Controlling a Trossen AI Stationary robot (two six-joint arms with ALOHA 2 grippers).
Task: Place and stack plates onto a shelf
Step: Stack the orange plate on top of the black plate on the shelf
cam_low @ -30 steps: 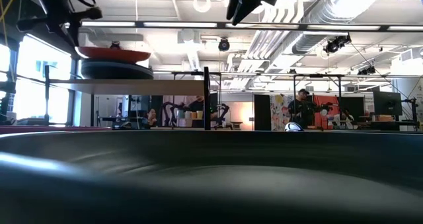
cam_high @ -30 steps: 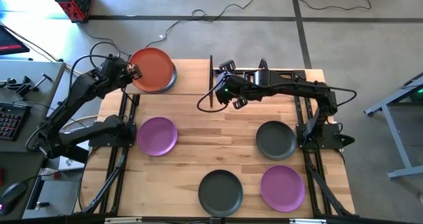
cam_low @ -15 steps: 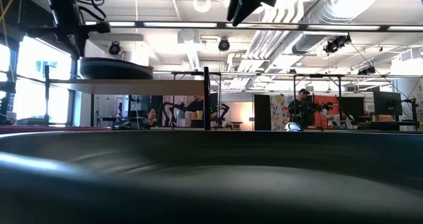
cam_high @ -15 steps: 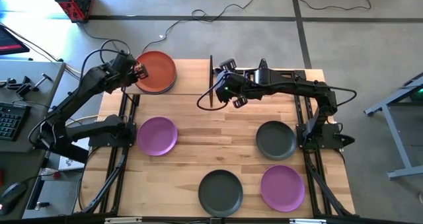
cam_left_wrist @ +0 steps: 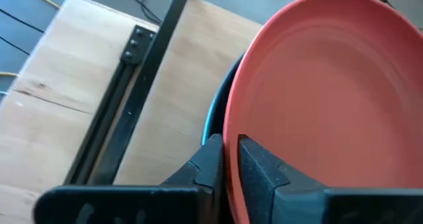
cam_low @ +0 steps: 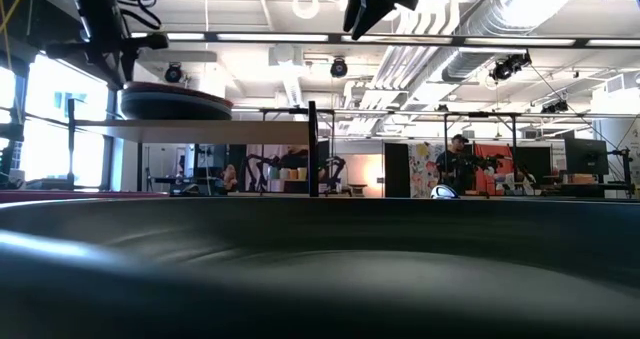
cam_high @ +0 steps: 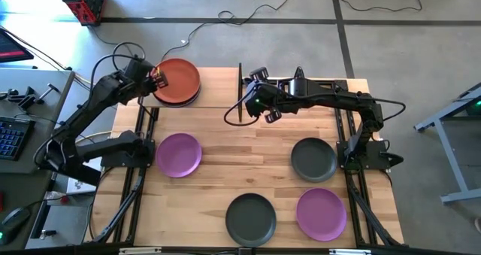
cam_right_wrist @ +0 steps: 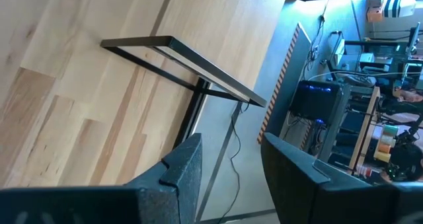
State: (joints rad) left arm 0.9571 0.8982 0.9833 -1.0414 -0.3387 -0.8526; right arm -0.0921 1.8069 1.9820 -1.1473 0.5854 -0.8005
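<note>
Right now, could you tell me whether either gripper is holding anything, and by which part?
The left gripper has the orange plate's rim between its fingers on the shelf stack; whether it grips cannot be told. The right gripper is open and empty.

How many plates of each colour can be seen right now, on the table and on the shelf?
Orange round matte plate: 1, on top of the shelf stack
Purple round matte plates: 2, one left, one front right
Dark grey round matte plates: 2 on the tabletop, at least 1 under the orange
Blue rim under the orange: 1
Total: at least 6
</note>
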